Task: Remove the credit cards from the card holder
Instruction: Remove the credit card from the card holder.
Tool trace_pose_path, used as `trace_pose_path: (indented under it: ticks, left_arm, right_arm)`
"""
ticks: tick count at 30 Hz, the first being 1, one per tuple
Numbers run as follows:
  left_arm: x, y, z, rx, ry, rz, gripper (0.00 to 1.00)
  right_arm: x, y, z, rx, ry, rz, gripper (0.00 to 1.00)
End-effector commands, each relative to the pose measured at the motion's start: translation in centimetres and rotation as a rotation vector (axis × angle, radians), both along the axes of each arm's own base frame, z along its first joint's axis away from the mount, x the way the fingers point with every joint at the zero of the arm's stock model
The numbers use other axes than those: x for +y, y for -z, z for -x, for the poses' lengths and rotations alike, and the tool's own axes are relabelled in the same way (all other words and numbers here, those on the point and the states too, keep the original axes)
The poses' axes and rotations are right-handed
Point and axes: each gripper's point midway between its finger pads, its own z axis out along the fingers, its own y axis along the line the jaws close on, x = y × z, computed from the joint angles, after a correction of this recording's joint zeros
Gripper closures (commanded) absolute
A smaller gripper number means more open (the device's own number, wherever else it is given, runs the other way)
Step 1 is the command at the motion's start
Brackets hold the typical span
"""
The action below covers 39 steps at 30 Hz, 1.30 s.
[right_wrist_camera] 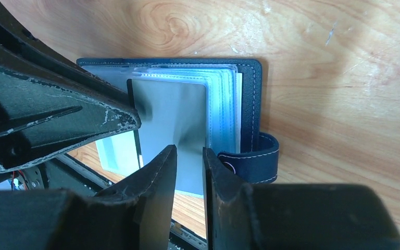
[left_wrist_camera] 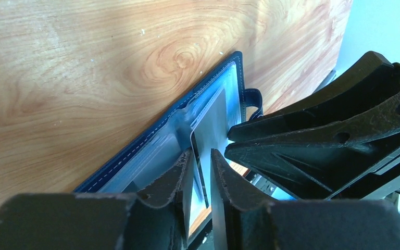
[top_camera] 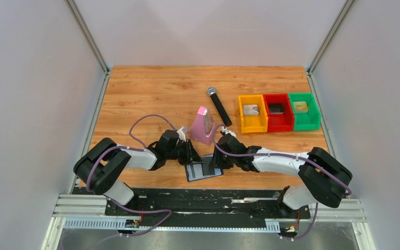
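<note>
Left claw [left_wrist_camera: 202, 152]: jaws nearly closed, edge of a grey card [left_wrist_camera: 211, 122] in the gap, apparently pinched for withdrawal. Right claw [right_wrist_camera: 190, 150]: slightly wider open; any grip cannot be confirmed, probably steadying. The card holder [right_wrist_camera: 250, 104] lies open just beyond both claws' tips. Left wrist view gives the card edge-on; right wrist and top views give its flat face, across the pale slots [right_wrist_camera: 224, 109].

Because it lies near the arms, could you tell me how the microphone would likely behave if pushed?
The microphone lies flat on the table; its round body would probably roll if nudged sideways. The wider head may make it curve.
</note>
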Motion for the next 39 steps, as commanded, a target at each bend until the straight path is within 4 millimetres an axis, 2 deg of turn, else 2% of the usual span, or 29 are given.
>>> trace_pose_path:
  ticks: [1, 6, 7, 13, 21, 25, 26, 27, 29, 32, 39]
  left_arm:
    - [-0.8, -1.0, 0.1, -0.012, 0.006, 0.066, 0.78]
    - [-0.7, -1.4, 0.1, -0.008, -0.011, 0.069, 0.98]
    - [-0.6, -1.4, 0.0, -0.01, -0.017, 0.066, 1.0]
    - [-0.3, -1.6, 0.1, -0.009, -0.021, 0.053, 1.0]
    - [0.8, -0.8, 0.0, -0.005, -0.019, -0.024, 1.0]
    - [1.0, -1.2, -0.2, -0.016, -0.016, -0.018, 0.99]
    - [0.9, -1.4, -0.3, -0.021, -0.011, -0.017, 0.95]
    - [0.9, -1.3, -0.2, -0.021, -0.005, -0.021, 0.82]
    - [0.8, -1.5, -0.3, -0.025, -0.001, -0.012, 0.77]
    - [0.3, -1.7, 0.0, -0.021, 0.017, 0.025, 0.98]
    - [0.3, -1.4, 0.0, -0.007, 0.008, 0.042, 1.0]
  right_arm:
    - [-0.1, 0.8, 0.7, 0.036, 0.004, -0.002, 0.74]
    - [-0.5, 1.0, 0.6, 0.032, 0.02, 0.012, 0.75]
    - [-0.6, 1.1, 0.5, 0.033, 0.023, 0.018, 0.75]
    - [-1.1, 1.5, 0.4, 0.032, 0.035, 0.047, 0.76]
    - [-1.6, 1.6, 0.3, 0.03, 0.049, 0.064, 0.76]
    - [-1.7, 1.5, -0.1, 0.017, 0.059, 0.07, 0.77]
    - [-1.6, 1.5, -0.1, 0.017, 0.058, 0.069, 0.77]
    - [-1.6, 1.4, -0.1, 0.016, 0.058, 0.066, 0.77]
    - [-1.5, 1.3, -0.1, 0.013, 0.056, 0.063, 0.77]
    - [-1.4, 1.2, -0.2, 0.011, 0.055, 0.063, 0.77]
    - [-1.5, 1.2, -0.2, 0.012, 0.056, 0.068, 0.77]
